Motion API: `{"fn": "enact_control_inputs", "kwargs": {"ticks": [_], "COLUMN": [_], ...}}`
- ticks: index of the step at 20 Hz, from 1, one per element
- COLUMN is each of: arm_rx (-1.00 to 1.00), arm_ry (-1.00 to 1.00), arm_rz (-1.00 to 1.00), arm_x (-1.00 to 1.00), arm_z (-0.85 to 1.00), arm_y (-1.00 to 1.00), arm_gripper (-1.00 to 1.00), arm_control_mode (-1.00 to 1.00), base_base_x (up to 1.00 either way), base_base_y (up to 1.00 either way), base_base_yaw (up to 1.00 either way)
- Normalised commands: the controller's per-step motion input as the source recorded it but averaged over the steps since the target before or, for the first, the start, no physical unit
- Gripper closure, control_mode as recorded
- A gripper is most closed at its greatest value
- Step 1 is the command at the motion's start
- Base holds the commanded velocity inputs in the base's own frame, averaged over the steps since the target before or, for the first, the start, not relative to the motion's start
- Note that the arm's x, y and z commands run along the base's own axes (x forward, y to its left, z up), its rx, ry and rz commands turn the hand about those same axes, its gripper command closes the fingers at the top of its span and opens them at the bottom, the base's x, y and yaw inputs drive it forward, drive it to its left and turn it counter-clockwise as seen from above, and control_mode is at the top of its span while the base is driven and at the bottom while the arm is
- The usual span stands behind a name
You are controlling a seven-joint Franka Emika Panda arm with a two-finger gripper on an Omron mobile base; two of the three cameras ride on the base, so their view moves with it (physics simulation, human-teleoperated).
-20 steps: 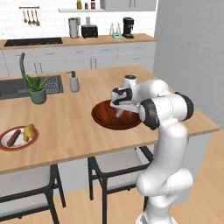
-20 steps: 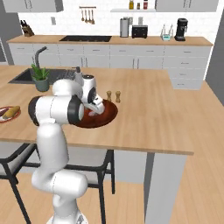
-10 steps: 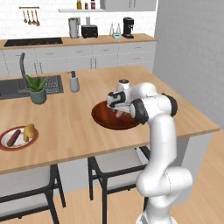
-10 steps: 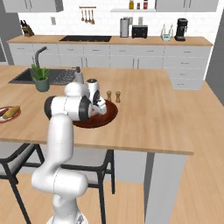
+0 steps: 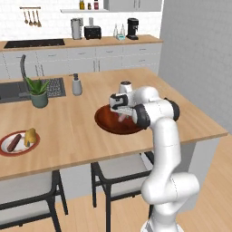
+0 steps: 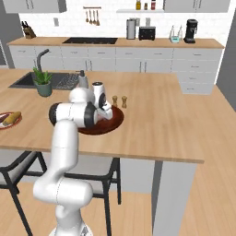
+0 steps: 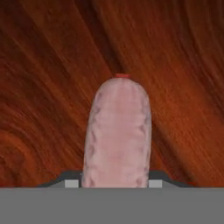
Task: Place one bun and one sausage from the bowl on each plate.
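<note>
Pale pink, the sausage (image 7: 117,133) sits pinched between the tips of the pincer (image 5: 121,117) low inside the bowl (image 5: 107,121), so I'd say the pick-up is underway and next comes a straight lift clear of the rim.
</note>
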Motion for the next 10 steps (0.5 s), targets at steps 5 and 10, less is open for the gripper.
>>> {"fn": "enact_control_inputs", "kwargs": {"ticks": [5, 10], "arm_rx": [0.02, 0.08], "arm_ry": [-0.15, -0.1], "arm_rz": [0.0, 0.0], "arm_x": [-0.77, -0.98], "arm_z": [0.39, 1.0], "arm_y": [-0.02, -0.13], "arm_gripper": [1.0, 1.0], "arm_control_mode": [-1.0, -1.0], "base_base_x": [0.0, 0.0], "base_base_y": [0.0, 0.0], "base_base_yaw": [0.0, 0.0]}}
